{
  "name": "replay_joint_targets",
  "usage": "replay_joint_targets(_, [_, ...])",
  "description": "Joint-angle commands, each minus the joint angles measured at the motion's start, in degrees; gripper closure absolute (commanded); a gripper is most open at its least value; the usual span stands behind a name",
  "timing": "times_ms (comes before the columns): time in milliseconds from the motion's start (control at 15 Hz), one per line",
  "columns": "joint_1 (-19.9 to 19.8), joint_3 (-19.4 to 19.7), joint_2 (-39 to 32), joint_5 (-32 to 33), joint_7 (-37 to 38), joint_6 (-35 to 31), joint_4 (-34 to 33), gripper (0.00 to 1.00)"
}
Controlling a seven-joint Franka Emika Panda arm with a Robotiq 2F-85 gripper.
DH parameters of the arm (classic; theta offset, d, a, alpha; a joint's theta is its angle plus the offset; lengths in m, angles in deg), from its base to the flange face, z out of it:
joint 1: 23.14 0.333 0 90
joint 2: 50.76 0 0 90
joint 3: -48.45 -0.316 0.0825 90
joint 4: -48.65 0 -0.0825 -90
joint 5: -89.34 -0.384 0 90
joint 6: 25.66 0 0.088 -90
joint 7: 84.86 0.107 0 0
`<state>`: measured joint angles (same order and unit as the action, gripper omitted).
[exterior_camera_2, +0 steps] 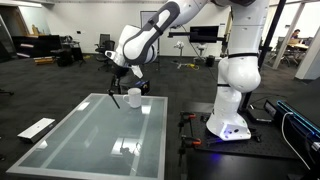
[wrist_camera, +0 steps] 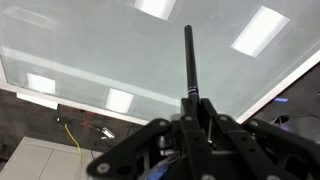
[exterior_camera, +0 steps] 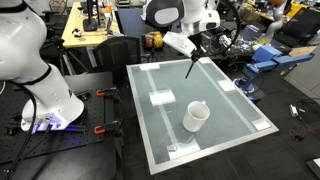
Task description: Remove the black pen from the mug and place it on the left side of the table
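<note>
The pale greenish frosted-glass desk (exterior_camera: 225, 120) is bare over almost all its top. The white rectangles (exterior_camera: 160, 97) on it are reflected ceiling lights and block nothing. The only thing standing on the glass is the small white ceramic mug (exterior_camera: 196, 117), with open glass on every side. The gripper (exterior_camera: 196, 52) holds the thin black pen (exterior_camera: 190, 68) over the far edge, well apart from the mug, with free air under the tip. The robot's bulky white base (exterior_camera_2: 228, 110) closes off one long side.

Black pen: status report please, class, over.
Gripper shut on black pen. Pen out of white mug, held above table. No obstacle seen nearby.
</note>
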<state>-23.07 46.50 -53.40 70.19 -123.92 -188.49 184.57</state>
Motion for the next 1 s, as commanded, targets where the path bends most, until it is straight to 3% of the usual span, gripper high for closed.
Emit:
replay_joint_targets(0, [1.47, -0.61, -3.11, 3.70, 4.76, 1.84, -3.88, 0.97])
replay_joint_targets(333, [2.55, -2.73, -6.71, 8.41, 10.68, 2.32, -7.53, 0.97])
replay_joint_targets(733, [5.71, -1.16, -11.10, 21.42, 32.19, 7.23, -12.76, 0.97])
replay_joint_targets(933, [6.58, -1.38, -12.96, 23.42, 38.79, 11.46, -15.76, 0.97])
